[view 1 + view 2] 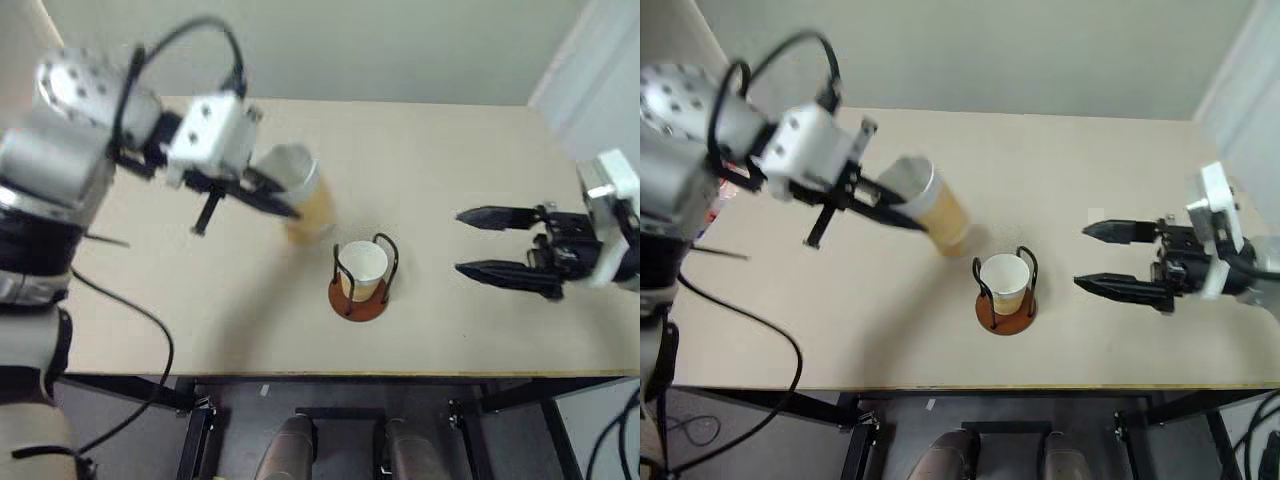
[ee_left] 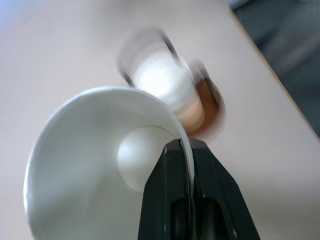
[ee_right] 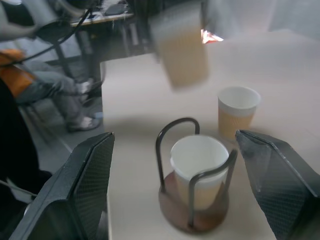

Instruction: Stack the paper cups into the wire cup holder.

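Below and to the right of the left jaws: the wire cup holder stands on the desk, already carrying one paper cup upright between its two black loops.
Left jaws: the left gripper is closed on the rim of a second paper cup, one finger inside the white wall and one outside, as the left wrist view shows.
Held cup's long axis: tilted, mouth toward the arm, tan bottom pointing down toward the holder, clear of the desk.
Nearer arm: the left, since it carries the cup; the holder lies just beyond the cup's bottom end.
Key relation: the held cup is up and to the left of the seated cup, not yet over it; I judge it must come upright over the holder's mouth before it goes down.
Right jaws: the right gripper stands wide and empty, level with the holder and well apart from it on its right.
Third cup: upright on the desk, just beyond the holder as seen between the right jaws.
Risk: the black loops could catch the tilted cup's bottom edge.
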You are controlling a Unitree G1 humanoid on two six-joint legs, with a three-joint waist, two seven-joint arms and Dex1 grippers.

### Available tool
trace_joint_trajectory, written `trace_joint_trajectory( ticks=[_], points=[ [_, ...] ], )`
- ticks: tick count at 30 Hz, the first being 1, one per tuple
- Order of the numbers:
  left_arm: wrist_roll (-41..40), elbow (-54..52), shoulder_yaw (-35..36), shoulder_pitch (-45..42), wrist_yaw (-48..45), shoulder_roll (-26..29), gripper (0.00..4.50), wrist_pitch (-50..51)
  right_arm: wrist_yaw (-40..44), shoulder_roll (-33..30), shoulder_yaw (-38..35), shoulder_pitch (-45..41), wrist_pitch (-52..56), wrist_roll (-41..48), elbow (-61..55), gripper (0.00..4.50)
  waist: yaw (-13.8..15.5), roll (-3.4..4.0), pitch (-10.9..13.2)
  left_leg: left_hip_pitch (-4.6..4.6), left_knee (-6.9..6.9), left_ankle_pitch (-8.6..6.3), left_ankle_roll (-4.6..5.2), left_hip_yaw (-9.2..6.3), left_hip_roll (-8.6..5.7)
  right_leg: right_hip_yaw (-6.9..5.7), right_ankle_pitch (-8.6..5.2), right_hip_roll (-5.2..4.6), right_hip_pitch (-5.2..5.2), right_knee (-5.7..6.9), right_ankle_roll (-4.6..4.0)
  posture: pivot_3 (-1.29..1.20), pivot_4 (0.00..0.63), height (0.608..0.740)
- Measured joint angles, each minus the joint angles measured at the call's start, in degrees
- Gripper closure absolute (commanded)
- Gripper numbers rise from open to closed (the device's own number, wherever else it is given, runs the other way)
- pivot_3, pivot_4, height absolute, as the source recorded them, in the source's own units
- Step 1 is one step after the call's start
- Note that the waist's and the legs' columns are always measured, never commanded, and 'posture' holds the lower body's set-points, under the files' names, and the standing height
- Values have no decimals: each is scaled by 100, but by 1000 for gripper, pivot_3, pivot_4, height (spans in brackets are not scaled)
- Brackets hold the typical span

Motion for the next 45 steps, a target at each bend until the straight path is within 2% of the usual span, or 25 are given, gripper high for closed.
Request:
trace_joint_trajectory(
  ticks=[3, 8, 10, 16, 25, 28, 31, 36, 39, 41, 45],
  points=[
    [-336, 208, -557, -403, -1, -177, 4434, -223, -262, -30, -213, 147, -32, 79, -98, 406, -65, 23, 0, 9, 3, 4, 15, 13, 0, 19, 27, -1, 14, -32, 59, 0, 150, 740],
    [-35, 853, -2543, -974, -1, -672, 4434, -1483, -676, -123, -381, 341, -61, 301, -445, 406, -57, 22, 6, 5, 24, 25, 32, 4, -1, 20, 45, 1, 32, -37, 92, 0, 150, 740],
    [62, 1182, -3021, -1199, -1, -831, 4434, -1944, -820, -142, -444, 499, -61, 381, -573, 406, -44, 21, 7, -13, 46, 19, 41, 1, -2, 20, 47, 2, 29, -39, 96, 0, 150, 740],
    [183, 2202, -3312, -1603, -4, -1424, 4434, -2696, -1255, -154, -783, 898, -57, 717, -927, 406, -15, 24, 9, -42, 107, -26, 76, 10, -15, 25, 43, -5, 33, -51, 124, 0, 150, 740],
    [-66, 2040, -3699, -1581, -4, -1382, 4434, -2908, -1593, -312, -921, 1155, -115, 917, -1015, 406, 14, 24, 9, -52, 111, -43, 65, 15, -17, 25, 51, -6, 32, -54, 197, 0, 150, 740],
    [58, 2060, -3637, -1528, -7, -1532, 4434, -2864, -1653, -363, -915, 1155, -162, 923, -1013, 406, 31, 24, 9, -53, 116, -44, 63, 15, -18, 26, 47, -7, 33, -54, 201, 0, 150, 740],
    [558, 2372, -3284, -1321, -9, -1919, 3876, -2879, -1683, -374, -861, 1153, -222, 943, -1013, 406, 69, 24, 8, -54, 123, -44, 64, 13, -21, 29, 43, -9, 36, -53, 206, 0, 150, 740],
    [1158, 2593, -2657, -1055, -11, -2200, 2254, -2900, -1690, -385, -820, 1189, -264, 963, -1011, 406, 67, 24, 9, -52, 125, -44, 65, 18, -20, 28, 42, -7, 36, -51, 208, 0, 150, 740],
    [1270, 2711, -2074, -946, -5, -2411, 2254, -2867, -1689, -402, -753, 1163, -303, 957, -959, 406, 69, 24, 9, -53, 126, -42, 68, 19, -21, 29, 42, -7, 37, -49, 211, 0, 150, 740],
    [1246, 3005, -1535, -965, 9, -2536, 2254, -2474, -1682, -427, -561, 1041, -368, 932, -893, 406, 66, 24, 9, -52, 128, -40, 71, 21, -21, 30, 44, -8, 36, -48, 215, 0, 150, 740],
    [1290, 4092, -568, -1288, -5, -2337, 2254, -1890, -1683, -398, -86, 695, -496, 901, -770, 406, -4, 26, 8, -35, 119, -45, 82, 31, -17, 32, 47, -5, 36, -46, 213, 0, 150, 740]
  ],
)
